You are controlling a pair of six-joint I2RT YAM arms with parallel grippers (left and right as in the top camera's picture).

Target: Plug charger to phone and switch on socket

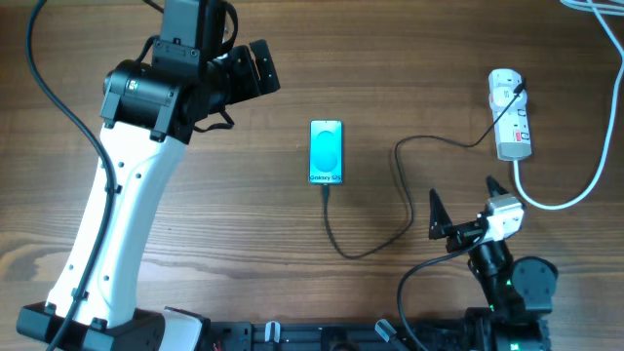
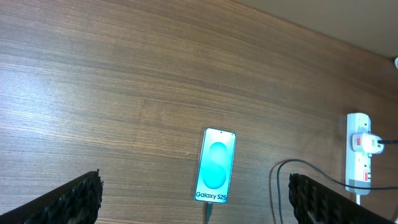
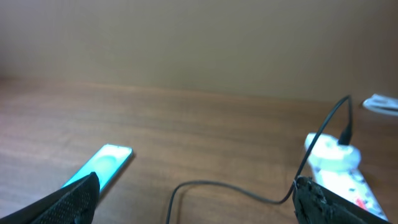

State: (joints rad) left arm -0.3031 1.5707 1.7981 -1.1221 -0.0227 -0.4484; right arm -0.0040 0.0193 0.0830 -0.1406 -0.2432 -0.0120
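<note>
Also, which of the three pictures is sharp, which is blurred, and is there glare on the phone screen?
Overhead: sharp, evenly lit; the phone screen glows cyan without glare. Left wrist: sharp too, wood grain crisp and the words Galaxy S25 readable. Right wrist: soft beyond the fingers; the phone is a smeared cyan strip, the power strip is fuzzy, the fingers are fairly sharp.
</note>
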